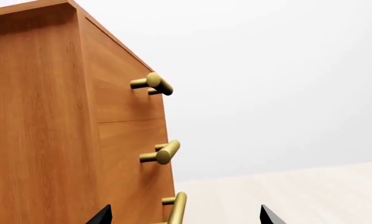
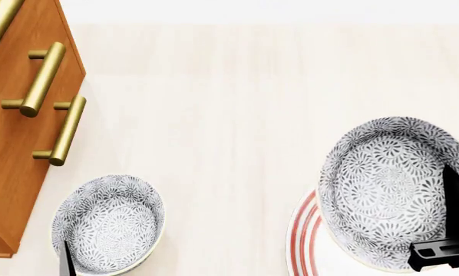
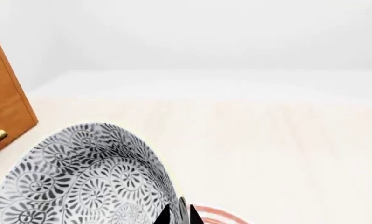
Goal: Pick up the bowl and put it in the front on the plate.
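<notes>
**A:** Where is your bowl (image 2: 390, 187) right now?

**B:** In your head view it sits at the right, over the plate (image 2: 305, 236). Its far rim reaches past the plate's edge, and the plate's red rings show just beside its left side. Whether it rests on the plate or hangs just above it, you cannot tell from these views.

**A:** And your right gripper (image 3: 178, 215)?

**B:** Your right wrist view shows the two dark fingertips narrowed to a thin gap with the bowl's rim pinched between them. In the head view a dark finger (image 2: 457, 192) lies inside the bowl at its right wall, so you are holding the bowl by that edge.

**A:** Your left gripper (image 1: 184, 215)?

**B:** Its two black tips stand wide apart in the left wrist view, with nothing between them. The camera looks at the wooden drawer cabinet (image 1: 55, 126) and its brass handles (image 1: 162, 153). In the head view one tip pokes in at the bottom edge, over a second patterned bowl (image 2: 108, 223).

**A:** Where is that second bowl?

**B:** On the pale tabletop (image 2: 229, 115), near the cabinet's front corner and well apart from the plate.
</notes>
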